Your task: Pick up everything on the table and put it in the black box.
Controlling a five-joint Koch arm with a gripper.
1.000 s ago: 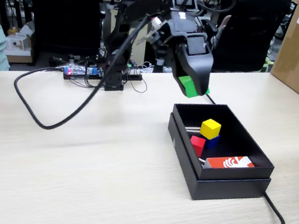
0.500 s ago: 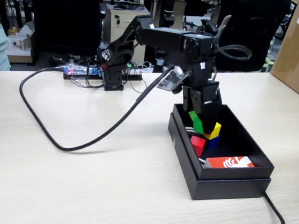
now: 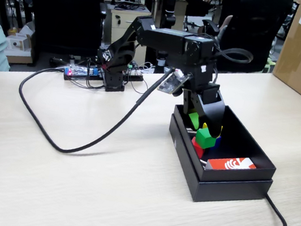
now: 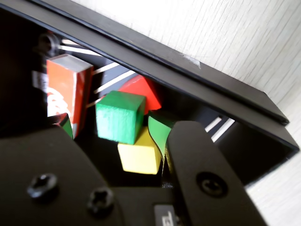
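Down inside the black box (image 3: 225, 182) the gripper (image 3: 203, 121) hung with its jaws apart — nothing was held between them. In the wrist view the green pad of one finger (image 4: 159, 134) stood clear of the green cube (image 4: 120, 116), with a gap on either side of the cube and no contact that could be seen. The gripper (image 4: 113, 136) in that view framed the cube loosely, one dark jaw at lower left and the other at lower right.

The green cube (image 3: 205, 138) sat tilted on top of the other cubes, leaning across the yellow cube (image 4: 138, 157) and touching the red cube (image 4: 143, 89) behind it. In the fixed view only a sliver of the yellow cube (image 3: 219, 129) showed past the gripper, the red cube (image 3: 197, 148) lay low at the near wall, and a small patch of the blue cube (image 3: 215, 141) was visible just beside the green one.

An orange-and-white carton (image 3: 231, 163) lay in the box toward its near right corner, apart from the cubes; thin white sticks (image 4: 110, 80) rested on the box floor behind it in the wrist view. The box sat on the table (image 3: 69, 192) — a black cable (image 3: 50, 131) looped across the wood to the arm's base.
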